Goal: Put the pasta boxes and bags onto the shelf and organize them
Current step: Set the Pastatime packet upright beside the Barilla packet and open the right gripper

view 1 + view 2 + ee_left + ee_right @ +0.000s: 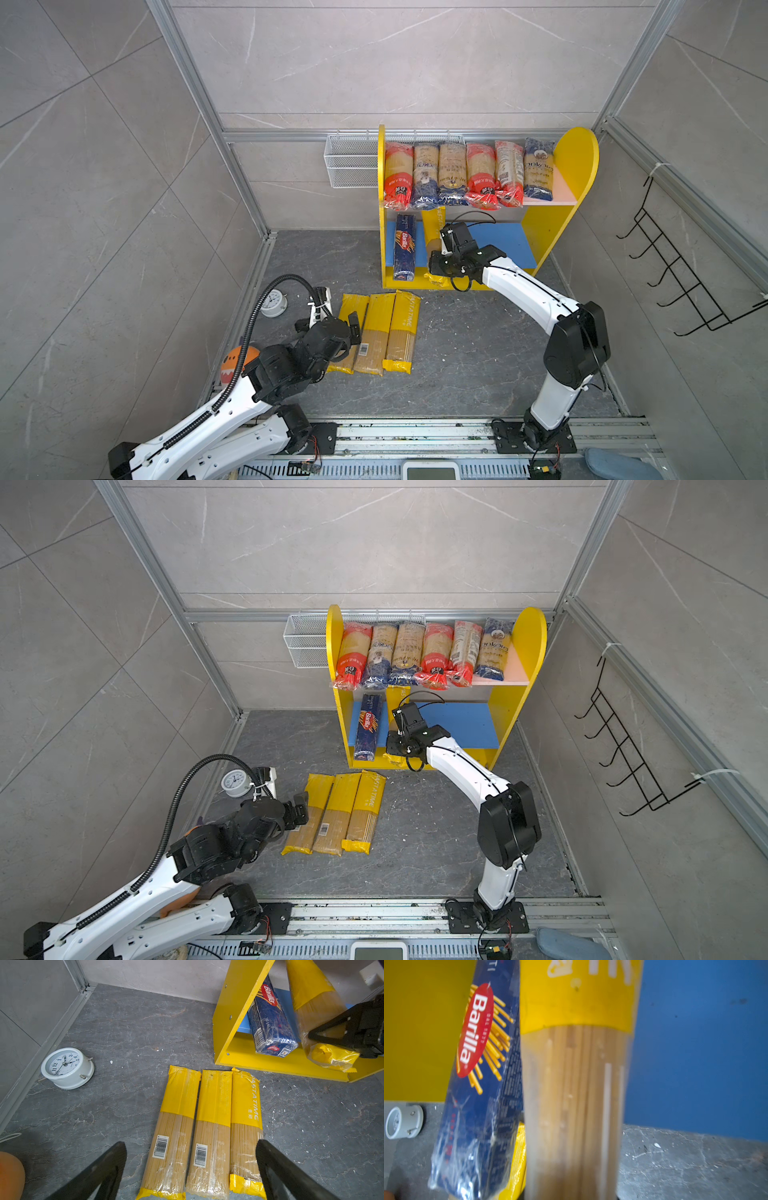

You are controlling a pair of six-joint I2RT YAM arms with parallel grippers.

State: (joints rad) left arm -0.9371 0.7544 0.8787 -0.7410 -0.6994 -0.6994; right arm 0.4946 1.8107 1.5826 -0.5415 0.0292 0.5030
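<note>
The yellow-ended pasta bag [577, 1084] is being put on the blue lower board [507, 245] of the shelf [582, 166], just beside the blue box [404, 249] that says Barilla. The right claw [436, 253] is pinching it. Next, I think, it must push the bag in straight and let go. Three more yellow bags [214, 1115] lie on the table [124, 1032]; one says PASTA TIME. The left claw [190, 1147] is spread wide above them

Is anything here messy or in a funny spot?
Yes. A white clock lies on the floor left of the shelf, odd among pasta. The Barilla box on the lower board pokes out past its front edge. The right gripper holds a yellow pack slanted, half inside the shelf.
</note>
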